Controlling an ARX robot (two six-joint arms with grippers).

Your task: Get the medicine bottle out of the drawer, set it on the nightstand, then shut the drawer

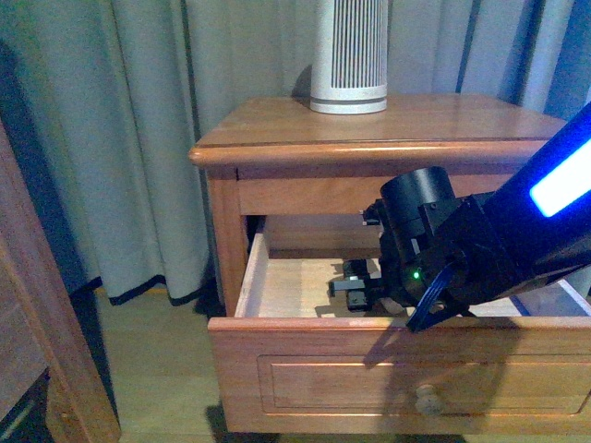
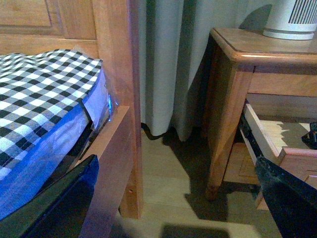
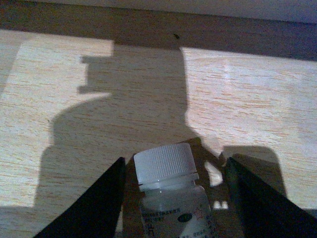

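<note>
The nightstand (image 1: 369,125) stands ahead with its upper drawer (image 1: 397,369) pulled out, its knob (image 1: 427,400) low on the front panel. My right gripper (image 1: 358,284) reaches down into the drawer and hides the medicine bottle in the front view. In the right wrist view the medicine bottle (image 3: 171,198), white with a ribbed white cap, lies on the pale drawer floor (image 3: 247,89) between the two open fingers of the right gripper (image 3: 173,161), with a gap on each side. My left gripper (image 2: 178,208) hangs open over the floor, left of the nightstand (image 2: 233,74), holding nothing.
A tall white slatted device (image 1: 349,55) stands at the back of the nightstand top. Grey curtains (image 1: 120,138) hang behind. A bed with a checked cover (image 2: 39,99) and its wooden post (image 2: 116,99) stand to the left, with a strip of floor (image 2: 168,178) between them and the nightstand.
</note>
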